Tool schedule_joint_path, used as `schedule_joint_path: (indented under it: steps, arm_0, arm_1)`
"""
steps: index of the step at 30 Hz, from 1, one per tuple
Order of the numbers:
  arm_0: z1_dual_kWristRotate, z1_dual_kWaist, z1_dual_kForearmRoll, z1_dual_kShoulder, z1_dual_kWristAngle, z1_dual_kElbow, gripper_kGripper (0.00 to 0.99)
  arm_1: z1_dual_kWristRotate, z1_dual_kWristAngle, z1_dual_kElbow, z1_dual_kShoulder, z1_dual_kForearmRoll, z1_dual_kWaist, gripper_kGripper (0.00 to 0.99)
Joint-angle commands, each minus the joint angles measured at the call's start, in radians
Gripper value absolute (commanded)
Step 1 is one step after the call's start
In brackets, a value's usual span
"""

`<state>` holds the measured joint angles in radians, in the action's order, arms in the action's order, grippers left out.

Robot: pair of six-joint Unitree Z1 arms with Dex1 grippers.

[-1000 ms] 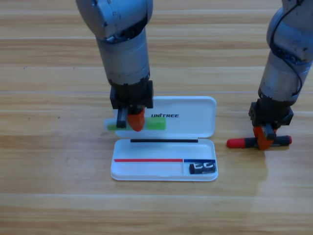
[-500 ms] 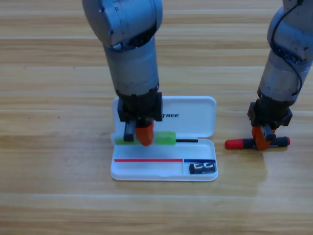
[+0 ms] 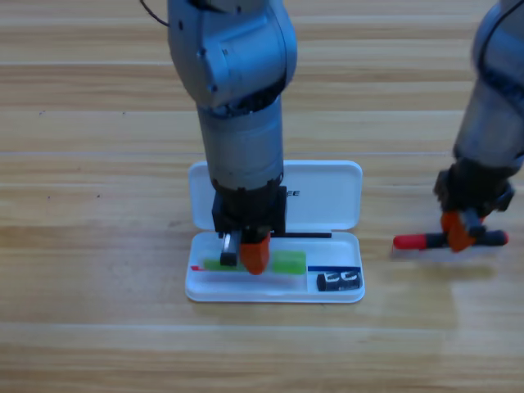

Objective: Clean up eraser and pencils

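Observation:
My left gripper (image 3: 246, 254) points down over the white case's tray (image 3: 274, 293), shut on the green pencil (image 3: 286, 262), which lies lengthwise over the tray's long compartment. The eraser (image 3: 339, 281), a small black block, sits in the tray's small right compartment. To the right of the case, my right gripper (image 3: 460, 232) is shut on the black pencil with the red end (image 3: 413, 241), holding it level just above the wood.
The case's open lid (image 3: 327, 196) lies flat behind the tray. Bare wooden table (image 3: 98, 246) surrounds the case on all sides.
The left gripper has carried the green pencil from the lid toward the front and right, down over the tray. The right gripper has shifted right with the red-ended pencil.

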<state>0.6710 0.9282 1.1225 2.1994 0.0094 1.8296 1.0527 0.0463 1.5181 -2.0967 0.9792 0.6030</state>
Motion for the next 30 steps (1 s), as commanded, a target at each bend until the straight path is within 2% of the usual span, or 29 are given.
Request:
schedule_joint_path:
  steps: [1,7,28,29,30]
  arm_0:
    - [-0.008,0.018,0.002,0.052,-0.003,-0.021,0.0]
    - [-0.011,0.018,-0.02,0.056,0.0,-0.043,0.0]
    - [-0.01,0.017,-0.036,0.046,0.014,-0.056,0.0]
    - [-0.011,0.017,-0.035,0.046,0.015,-0.058,0.204]
    - [-0.011,0.017,-0.035,0.045,0.015,-0.059,0.471]
  arm_1:
    - [-0.002,0.05,-0.032,0.193,0.092,-0.015,0.0]
    - [-0.011,0.083,-0.03,0.256,0.157,0.014,0.0]
    - [-0.025,0.09,-0.029,0.231,0.157,0.031,0.0]
    - [-0.025,0.09,-0.029,0.228,0.157,0.031,0.0]
    - [-0.025,0.09,-0.029,0.227,0.157,0.031,0.0]
